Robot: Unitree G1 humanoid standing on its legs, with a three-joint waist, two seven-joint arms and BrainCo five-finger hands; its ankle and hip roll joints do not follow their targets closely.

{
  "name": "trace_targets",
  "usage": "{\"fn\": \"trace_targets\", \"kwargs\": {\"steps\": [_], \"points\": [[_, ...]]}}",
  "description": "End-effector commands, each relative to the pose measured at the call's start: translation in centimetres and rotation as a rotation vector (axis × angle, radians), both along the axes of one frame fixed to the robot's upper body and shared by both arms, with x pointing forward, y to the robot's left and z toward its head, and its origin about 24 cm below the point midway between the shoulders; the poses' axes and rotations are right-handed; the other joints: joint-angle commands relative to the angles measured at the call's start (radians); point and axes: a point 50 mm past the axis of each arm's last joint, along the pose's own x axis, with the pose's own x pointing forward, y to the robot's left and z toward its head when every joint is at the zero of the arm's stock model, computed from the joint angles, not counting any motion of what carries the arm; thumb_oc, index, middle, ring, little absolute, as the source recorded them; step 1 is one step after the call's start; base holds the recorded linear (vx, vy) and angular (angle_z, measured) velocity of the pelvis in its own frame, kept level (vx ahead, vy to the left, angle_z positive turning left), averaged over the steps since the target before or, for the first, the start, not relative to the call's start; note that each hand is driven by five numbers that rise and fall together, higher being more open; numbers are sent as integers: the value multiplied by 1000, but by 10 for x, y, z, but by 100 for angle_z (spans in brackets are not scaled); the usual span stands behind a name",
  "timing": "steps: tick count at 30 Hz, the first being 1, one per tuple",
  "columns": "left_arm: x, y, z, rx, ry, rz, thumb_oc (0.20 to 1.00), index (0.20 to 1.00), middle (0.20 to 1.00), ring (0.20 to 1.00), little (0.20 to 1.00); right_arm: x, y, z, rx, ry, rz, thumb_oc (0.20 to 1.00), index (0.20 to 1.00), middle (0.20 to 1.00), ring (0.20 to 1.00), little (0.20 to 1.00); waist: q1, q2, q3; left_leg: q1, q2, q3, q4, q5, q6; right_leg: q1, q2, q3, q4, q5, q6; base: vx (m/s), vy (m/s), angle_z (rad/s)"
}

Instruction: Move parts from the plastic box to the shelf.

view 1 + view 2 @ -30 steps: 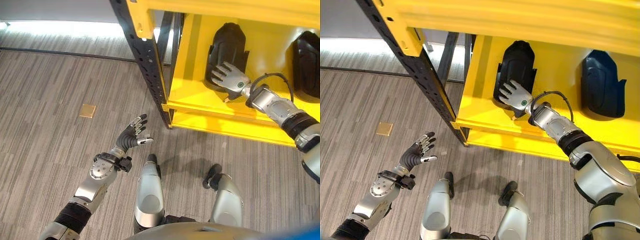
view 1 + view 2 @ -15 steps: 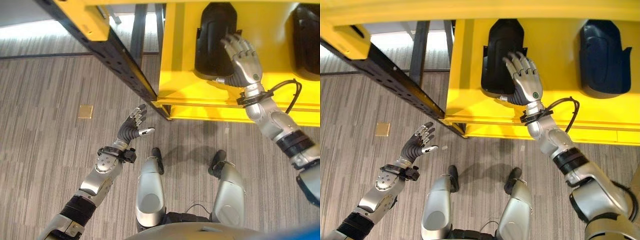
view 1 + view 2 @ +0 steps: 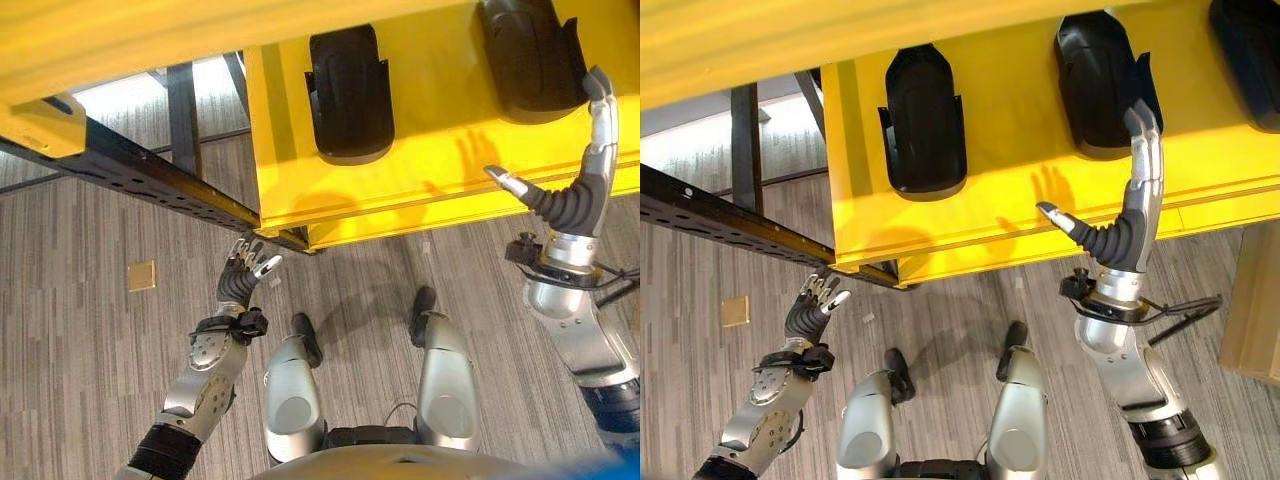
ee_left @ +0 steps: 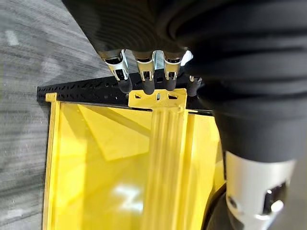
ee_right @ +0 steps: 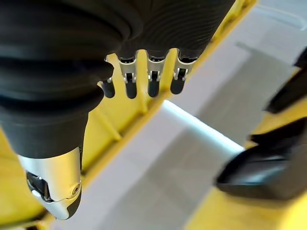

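Two black moulded parts lie on the yellow shelf [image 3: 420, 190]: one part [image 3: 350, 95] to the left, a second part [image 3: 530, 55] to the right. The right eye view also shows a third part [image 3: 1250, 30] at the far right. My right hand [image 3: 568, 205] is raised in front of the shelf's front edge, open, fingers straight up and thumb spread, holding nothing. It is clear of both parts. My left hand [image 3: 243, 282] hovers open over the floor near the shelf's left corner, empty. In the right wrist view a black part [image 5: 268, 172] shows past my fingers [image 5: 154, 79].
A black perforated rack beam [image 3: 150, 180] runs along the left of the shelf, with a yellow bracket [image 3: 40, 125] on it. A small tan square [image 3: 141, 275] lies on the grey striped floor. A light brown panel [image 3: 1252, 320] stands at the right.
My right hand has let go of the left black part and drawn back to the right, out past the shelf's front edge. The camera has shifted. My left hand stays raised and open.
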Motion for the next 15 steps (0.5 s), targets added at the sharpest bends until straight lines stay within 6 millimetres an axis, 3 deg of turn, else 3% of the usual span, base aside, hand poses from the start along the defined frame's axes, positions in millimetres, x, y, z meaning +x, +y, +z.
{"fn": "trace_targets", "kwargs": {"steps": [1, 4, 7, 11, 15], "points": [[-4, 5, 30, -30, -168, -17, 1000, 1000, 1000, 1000, 1000, -1, -7, 2, 66, 93, 143, 1000, 1000, 1000, 1000, 1000, -19, -34, -97, 41, 45, 61, -63, 42, 20, 92, -39, 10, 6, -80, 87, 55, 7, -11], [-22, 22, 13, -48, -106, 35, 1000, 1000, 1000, 1000, 1000, -8, -25, -60, 416, 502, 299, 1000, 1000, 1000, 1000, 1000, -25, -57, -142, 96, 34, 66, -112, 47, 8, 154, -20, 5, -61, -80, 90, 55, -10, -8], [-37, 32, -3, -39, -34, 52, 1000, 1000, 1000, 1000, 1000, -19, -35, -106, 634, 702, 344, 1000, 1000, 1000, 1000, 1000, -17, -72, -187, 129, 40, 72, -158, 84, 0, 202, -10, -22, -125, -56, 80, 42, -42, -6], [-57, 42, -29, 30, 88, 105, 1000, 1000, 1000, 1000, 1000, -31, -41, -154, 727, 889, 289, 1000, 1000, 1000, 1000, 1000, 10, -86, -260, 173, 55, 63, -226, 143, -17, 275, -17, -62, -213, -7, 78, 87, -38, 7], [-72, 48, -51, 33, 177, 118, 1000, 1000, 1000, 1000, 1000, -33, -39, -176, 771, 966, 275, 1000, 1000, 1000, 1000, 1000, 35, -88, -298, 208, 76, 58, -285, 193, -39, 329, -44, -97, -275, 37, 96, 62, -15, 18]]}}
